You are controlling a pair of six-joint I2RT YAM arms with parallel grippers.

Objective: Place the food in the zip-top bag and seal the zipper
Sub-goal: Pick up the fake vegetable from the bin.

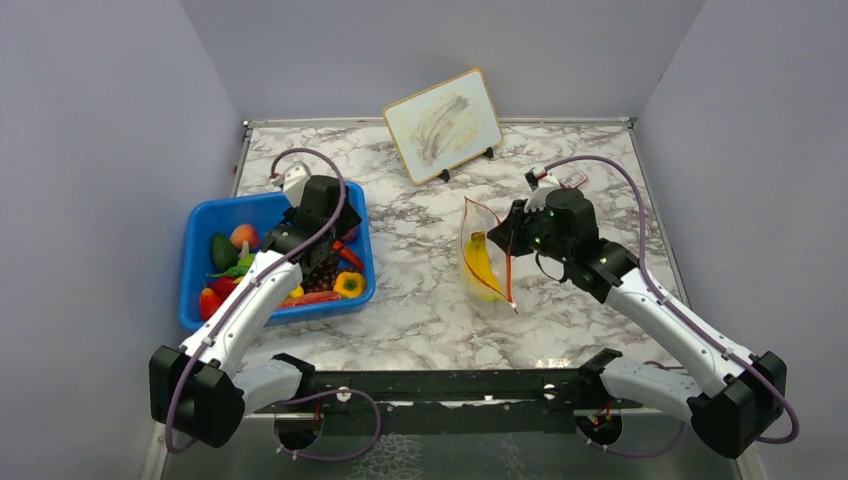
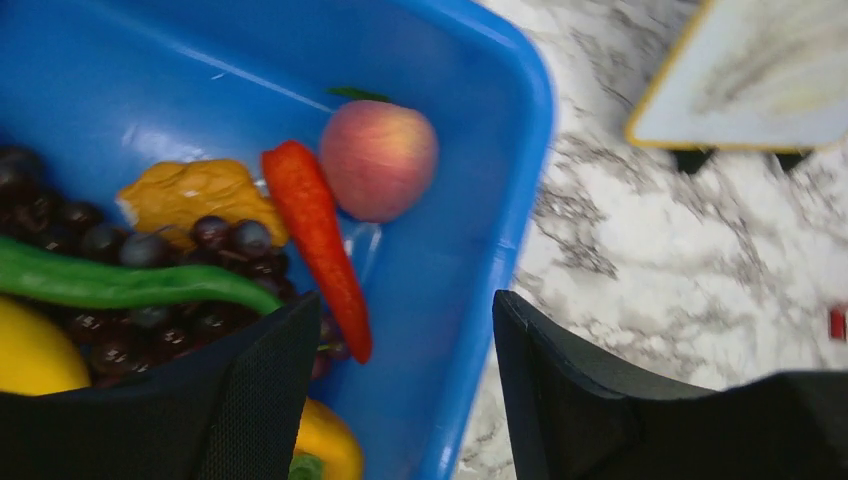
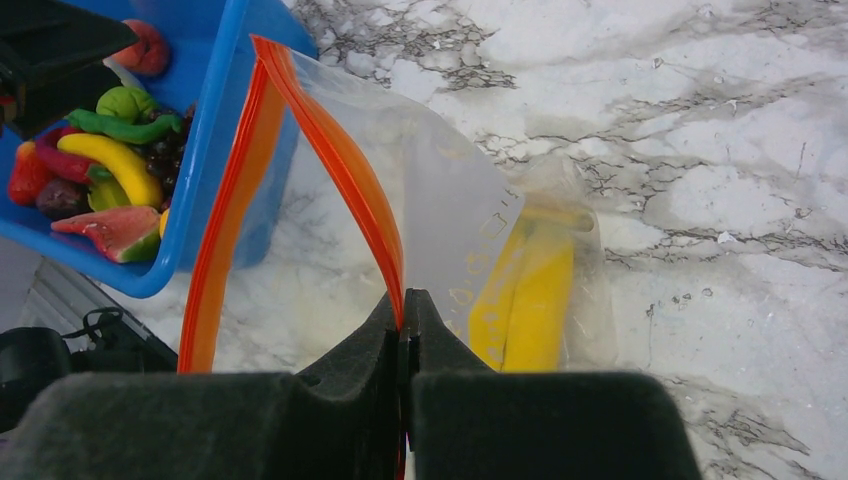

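Note:
The clear zip-top bag [image 1: 487,265] lies mid-table with yellow bananas [image 3: 530,300] inside. Its mouth stands open, and the orange-red zipper [image 3: 330,150] arches up from my right gripper [image 3: 403,305], which is shut on one side of that strip. More food fills the blue bin [image 1: 200,290]: a red chili [image 2: 315,245], a peach [image 2: 378,158], dark grapes [image 2: 150,290], a green pod [image 2: 120,285] and a yellow pepper [image 2: 325,445]. My left gripper [image 2: 405,305] hangs open over the bin's right wall [image 2: 470,250], holding nothing. The chili's tip lies just by its left finger.
A small whiteboard on a stand [image 1: 443,125] leans at the back of the marble table. Grey walls close in the left, right and back sides. The bin sits near the left wall.

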